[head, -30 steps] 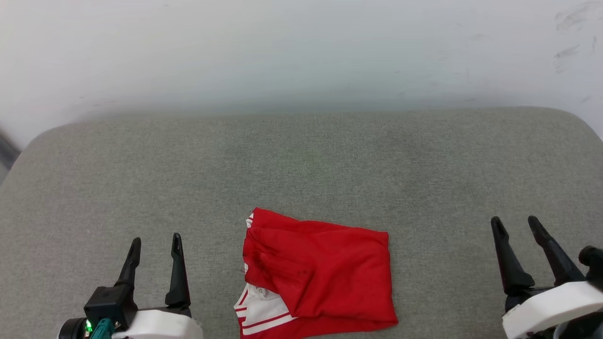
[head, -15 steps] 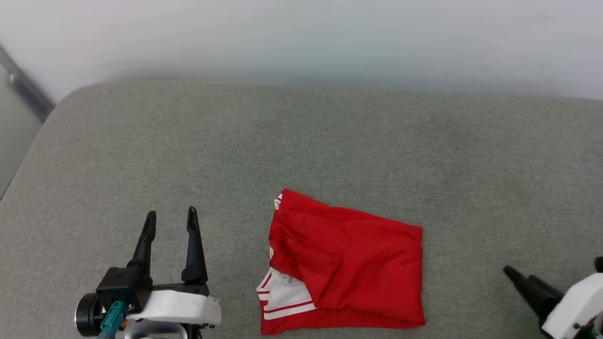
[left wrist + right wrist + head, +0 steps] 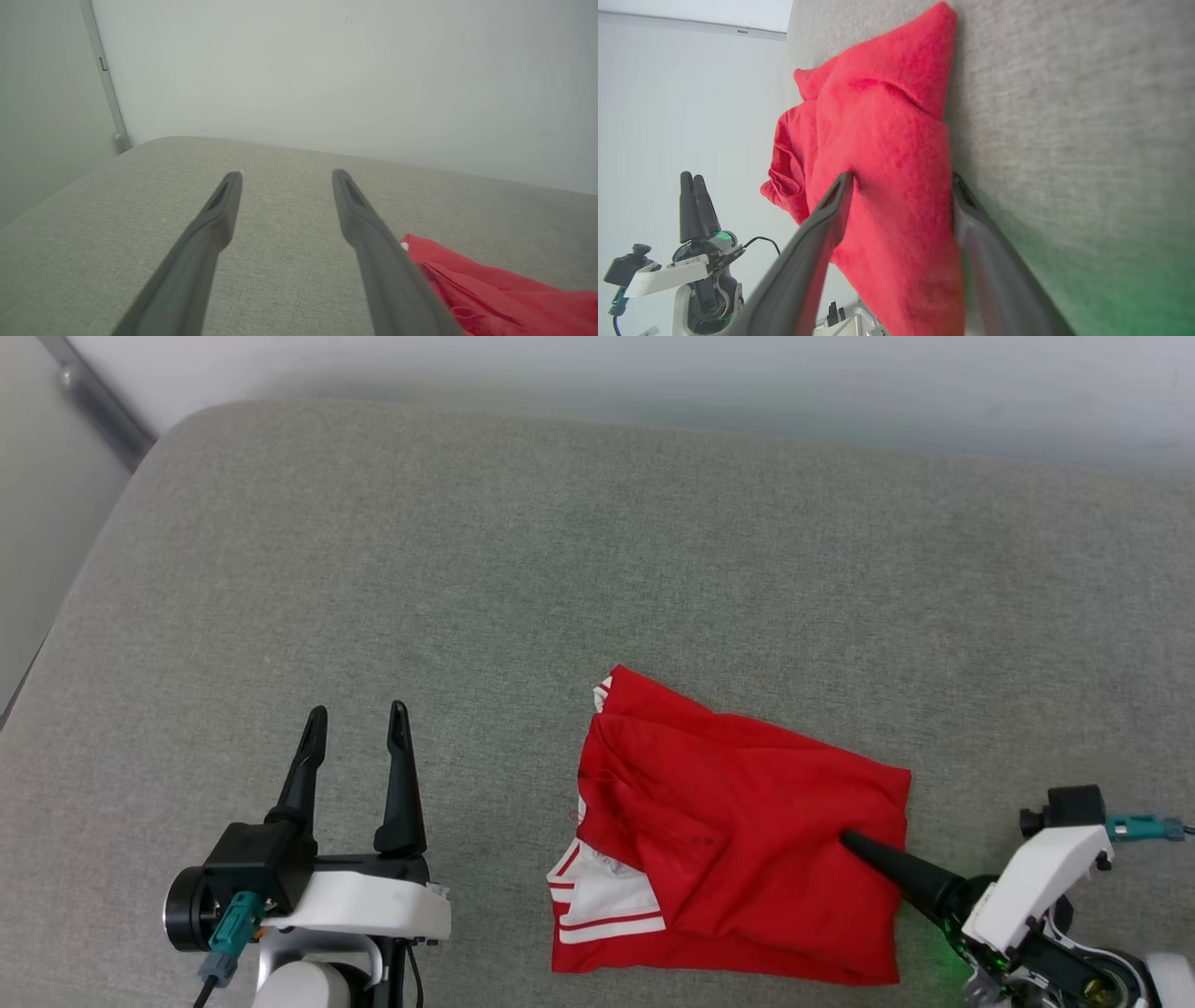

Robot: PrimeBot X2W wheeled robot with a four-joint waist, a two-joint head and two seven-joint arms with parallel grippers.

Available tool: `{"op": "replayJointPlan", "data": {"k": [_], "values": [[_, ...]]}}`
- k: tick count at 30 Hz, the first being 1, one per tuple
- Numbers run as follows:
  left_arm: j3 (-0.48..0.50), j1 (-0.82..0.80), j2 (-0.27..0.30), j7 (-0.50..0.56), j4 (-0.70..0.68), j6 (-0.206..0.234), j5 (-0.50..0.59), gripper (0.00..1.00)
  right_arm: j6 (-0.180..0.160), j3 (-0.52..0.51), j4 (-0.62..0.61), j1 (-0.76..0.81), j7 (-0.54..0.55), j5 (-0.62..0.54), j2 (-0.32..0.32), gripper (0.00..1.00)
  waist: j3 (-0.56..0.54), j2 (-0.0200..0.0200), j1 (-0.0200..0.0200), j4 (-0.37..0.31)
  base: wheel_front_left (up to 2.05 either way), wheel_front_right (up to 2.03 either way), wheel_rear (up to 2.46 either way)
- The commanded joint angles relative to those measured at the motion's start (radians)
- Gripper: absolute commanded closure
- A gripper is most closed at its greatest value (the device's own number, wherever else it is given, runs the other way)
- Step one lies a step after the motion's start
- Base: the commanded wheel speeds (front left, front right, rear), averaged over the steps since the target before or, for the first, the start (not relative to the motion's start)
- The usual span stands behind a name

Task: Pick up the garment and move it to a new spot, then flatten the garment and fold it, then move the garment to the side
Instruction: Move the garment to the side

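The garment [image 3: 738,812] lies folded on the grey cushion [image 3: 560,569], plain red side up, with a white striped sleeve at its near left corner. My right gripper [image 3: 854,845] is rolled on its side at the garment's right edge. Its jaws stand open: one finger lies over the red cloth and the other is low against the cushion. In the right wrist view the garment [image 3: 887,93] fills the gap of the right gripper [image 3: 901,179]. My left gripper [image 3: 358,712] is open and empty over bare cushion, left of the garment [image 3: 490,289].
A pale wall [image 3: 653,364] runs behind the cushion. The cushion's rounded left edge drops off near a grey metal strip [image 3: 93,401]. Bare cushion stretches behind and to the left of the garment. The left gripper [image 3: 692,179] also appears in the right wrist view.
The camera has swung left and down. My right gripper has rolled onto its side and moved in from the right to straddle the garment's right edge. The left gripper stays open.
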Motion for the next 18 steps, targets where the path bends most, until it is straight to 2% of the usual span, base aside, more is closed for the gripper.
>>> {"op": "replayJointPlan", "data": {"k": [1, 2, 3, 7, 11, 18], "values": [[0.007, -0.014, -0.004, -0.002, 0.002, -0.008, 0.008, 0.00, -0.001, 0.020, 0.023, -0.009, -0.007, 0.009, 0.008, 0.52, 0.005, 0.0000, 0.0000, 0.005, 0.00, 0.00, 0.00], [0.010, -0.016, -0.006, -0.002, 0.005, -0.010, 0.012, 0.00, -0.001, 0.033, 0.030, -0.016, -0.011, 0.023, 0.008, 0.88, 0.005, 0.0000, 0.0000, 0.005, 0.00, 0.00, 0.00], [0.013, -0.016, -0.008, -0.002, 0.007, -0.015, 0.015, 0.00, -0.001, 0.043, 0.035, -0.018, -0.013, 0.037, 0.007, 1.00, 0.003, 0.0000, 0.0000, 0.006, 0.00, 0.00, 0.00], [0.030, -0.012, -0.016, -0.002, 0.015, -0.026, 0.029, 0.00, -0.001, 0.085, 0.014, -0.033, -0.035, 0.063, -0.026, 1.00, -0.009, 0.0000, 0.0000, 0.004, 0.00, 0.00, 0.00], [0.045, 0.000, -0.021, -0.002, 0.022, -0.035, 0.038, 0.00, -0.001, 0.153, -0.050, -0.043, -0.066, 0.028, -0.081, 1.00, -0.030, 0.0000, 0.0000, -0.012, 0.00, 0.00, 0.00], [0.070, 0.027, -0.022, -0.002, 0.023, -0.057, 0.053, 0.00, -0.001, 0.320, -0.168, -0.058, -0.082, -0.182, -0.243, 1.00, -0.078, 0.0000, 0.0000, -0.083, 0.00, 0.00, 0.00]]}}
